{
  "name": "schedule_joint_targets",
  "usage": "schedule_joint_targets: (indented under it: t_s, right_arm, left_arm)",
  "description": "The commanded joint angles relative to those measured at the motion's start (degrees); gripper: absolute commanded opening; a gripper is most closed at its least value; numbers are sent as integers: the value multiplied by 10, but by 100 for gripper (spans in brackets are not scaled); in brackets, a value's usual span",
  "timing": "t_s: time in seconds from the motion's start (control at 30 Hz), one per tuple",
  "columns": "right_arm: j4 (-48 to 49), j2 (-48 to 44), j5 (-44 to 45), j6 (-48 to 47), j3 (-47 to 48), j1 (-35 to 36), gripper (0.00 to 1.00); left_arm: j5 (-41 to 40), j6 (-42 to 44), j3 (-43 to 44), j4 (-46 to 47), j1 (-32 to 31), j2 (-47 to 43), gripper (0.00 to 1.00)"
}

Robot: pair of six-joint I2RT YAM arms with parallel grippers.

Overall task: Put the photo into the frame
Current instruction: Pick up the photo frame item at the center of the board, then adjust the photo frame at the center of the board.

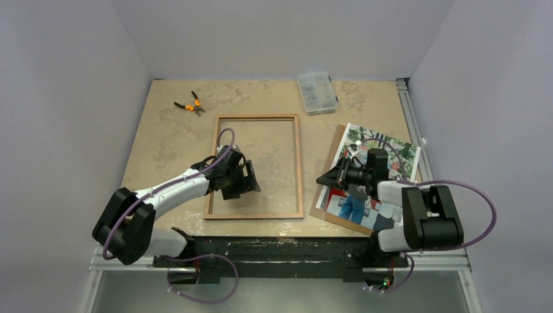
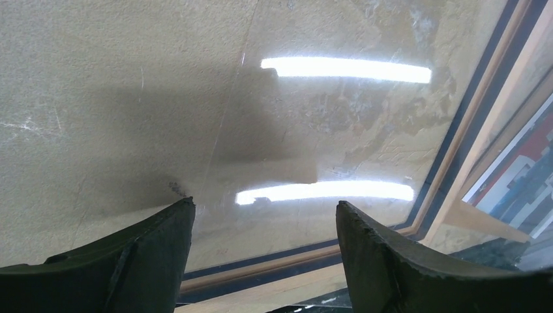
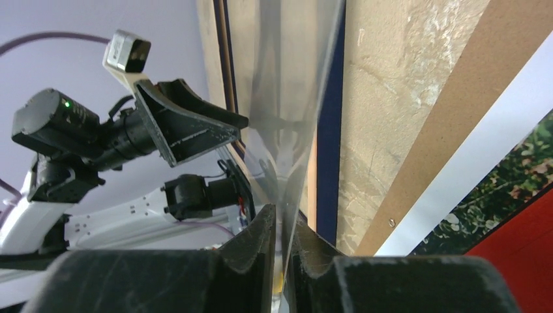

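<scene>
The frame point(image 1: 257, 118) lies flat mid-table, wood-brown face up, its near rail point(image 2: 293, 268) below my left fingers. My left gripper point(image 1: 248, 178) hovers open over the frame's near-left part, and the glossy clear pane point(image 2: 313, 124) shows between its fingers point(image 2: 264, 208) with nothing held. At the frame's right rail, my right gripper point(image 1: 323, 177) points left. In the right wrist view its jaws point(image 3: 282, 218) pinch a thin clear pane point(image 3: 297, 98) that rises from between them. The photo point(image 1: 385, 149) lies face up on the right, also seen as green trees point(image 3: 522, 173).
A plain brown board point(image 1: 335, 149) lies under the photo, its edge point(image 3: 443, 117) beside the frame's right rail point(image 3: 329, 130). Orange-handled pliers point(image 1: 189, 104) and a clear compartment box point(image 1: 317, 92) sit at the back. A metal rail point(image 1: 411, 124) runs along the table's right edge.
</scene>
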Motion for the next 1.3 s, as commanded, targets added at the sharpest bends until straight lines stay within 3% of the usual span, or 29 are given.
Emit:
schedule_joint_targets:
  t_s: [0.0,0.07,0.23,0.5,0.8,1.27]
  right_arm:
    - [29,-23,23,20,-1,2,5]
    - [14,-37,26,17,4,2,0]
    - [-122,-103,58,-32,48,2,0]
    - [-320,-249,158,-57,182,2,0]
    - [-501,-315,319,-92,346,2,0]
    - [-622,-302,450,-149,483,1,0]
  left_arm:
    - [12,14,-1,20,3,-3,78]
    - [12,16,-1,20,3,-14,83]
    - [9,30,-6,21,3,-72,90]
    - [15,41,-16,37,-8,-104,85]
    - [-42,27,60,-9,-98,17,68]
    - [-22,4,195,7,-226,205,61]
